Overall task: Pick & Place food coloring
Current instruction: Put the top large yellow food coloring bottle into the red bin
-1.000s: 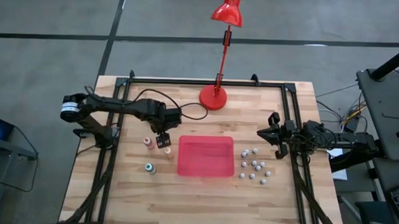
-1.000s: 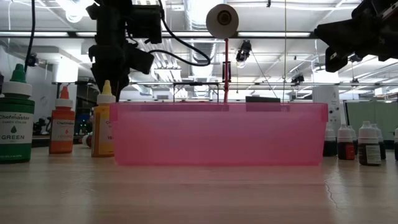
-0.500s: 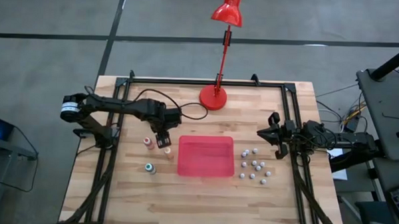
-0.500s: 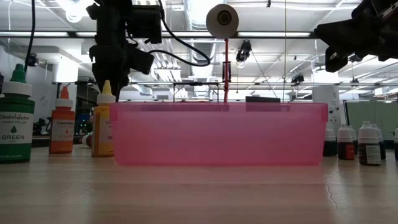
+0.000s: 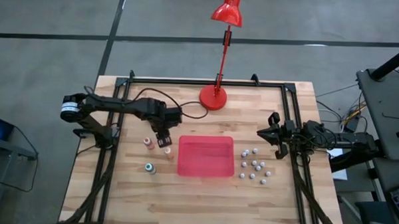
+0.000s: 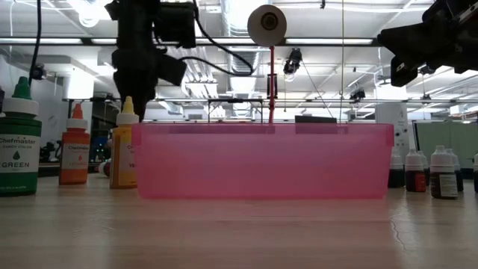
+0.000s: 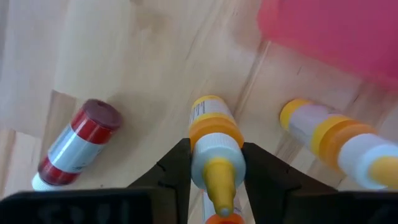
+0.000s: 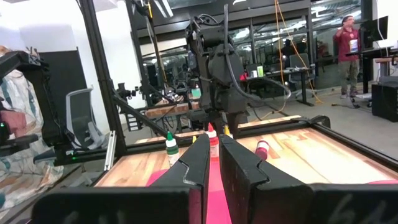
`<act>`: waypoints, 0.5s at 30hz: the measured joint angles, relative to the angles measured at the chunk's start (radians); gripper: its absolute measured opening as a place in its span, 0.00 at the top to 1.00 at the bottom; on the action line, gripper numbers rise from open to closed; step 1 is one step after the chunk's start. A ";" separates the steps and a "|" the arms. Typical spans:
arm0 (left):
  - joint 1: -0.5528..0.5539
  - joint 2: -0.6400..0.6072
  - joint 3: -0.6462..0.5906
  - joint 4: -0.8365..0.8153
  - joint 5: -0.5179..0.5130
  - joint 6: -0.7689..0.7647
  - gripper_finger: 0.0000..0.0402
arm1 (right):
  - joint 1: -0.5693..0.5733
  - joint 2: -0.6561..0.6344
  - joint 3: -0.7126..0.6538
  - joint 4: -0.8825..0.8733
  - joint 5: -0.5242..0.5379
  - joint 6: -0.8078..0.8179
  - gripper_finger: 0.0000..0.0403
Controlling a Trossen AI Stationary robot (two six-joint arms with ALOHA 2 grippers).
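Note:
My left gripper (image 5: 163, 135) points down at the left of the red tray (image 5: 206, 157), shut on an upright yellow-and-orange food coloring bottle (image 7: 212, 134). The gripper hides that bottle in the high view. Close by are another yellow-orange bottle (image 7: 329, 134) on the tray's side, an orange bottle (image 6: 75, 146) and a green-capped one (image 5: 149, 167), all upright. A red-capped bottle (image 7: 78, 144) lies on its side. My right gripper (image 5: 268, 136) waits shut at the table's right edge, raised and pointing level toward the left. My left gripper pinches the bottle's white collar (image 7: 214, 155), just under the yellow tip, between its two fingers. The fingers (image 7: 177, 171) come from above and point down, one on each side. The bottle is upright, with its base (image 7: 208, 109) toward the table.
Several small white-topped pieces (image 5: 254, 165) stand to the right of the tray. A red lamp's base (image 5: 213, 98) sits at the far middle of the table. A black frame (image 5: 112, 149) runs along the table's sides. Bare wood lies along the near edge.
My left gripper has stayed in place over the bottles. In the low view its fingers have drawn in around the bottle's top. The bottles, the tray and my right arm have not moved.

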 joint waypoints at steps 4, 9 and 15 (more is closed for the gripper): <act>0.002 -0.001 0.069 -0.045 0.000 0.004 0.76 | 0.000 0.000 0.000 0.000 0.000 0.000 0.93; 0.002 -0.002 0.180 -0.110 -0.005 -0.001 0.77 | 0.000 0.000 0.000 0.000 0.000 0.000 0.93; 0.002 -0.001 0.340 -0.166 -0.019 -0.015 0.77 | 0.000 0.000 0.000 0.000 0.000 0.000 0.93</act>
